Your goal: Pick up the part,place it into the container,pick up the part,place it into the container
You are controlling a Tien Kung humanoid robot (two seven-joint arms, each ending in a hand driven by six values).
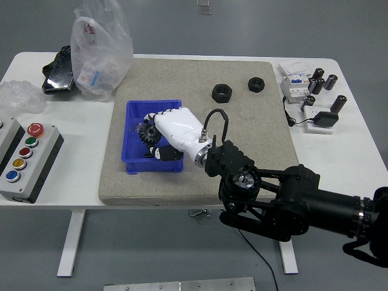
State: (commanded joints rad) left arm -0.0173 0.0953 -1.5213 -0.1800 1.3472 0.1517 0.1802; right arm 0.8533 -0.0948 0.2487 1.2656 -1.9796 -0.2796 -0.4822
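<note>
The right hand (pixel 176 131) is a glossy white moulded shell with segmented fingers (pixel 159 116) that show dark joints between the white links and black tips. At the wrist a silver metal ring joins it to the right arm (pixel 285 203), and a thin black cable (pixel 213 118) loops up from that ring and back down to the arm. The arm is matt black throughout, built of blocky ribbed housings, a round joint with a pale centre, and open strut-like links.

white table (pixel 357 151), grey mat (pixel 254 145), button box (pixel 24 159)
</note>
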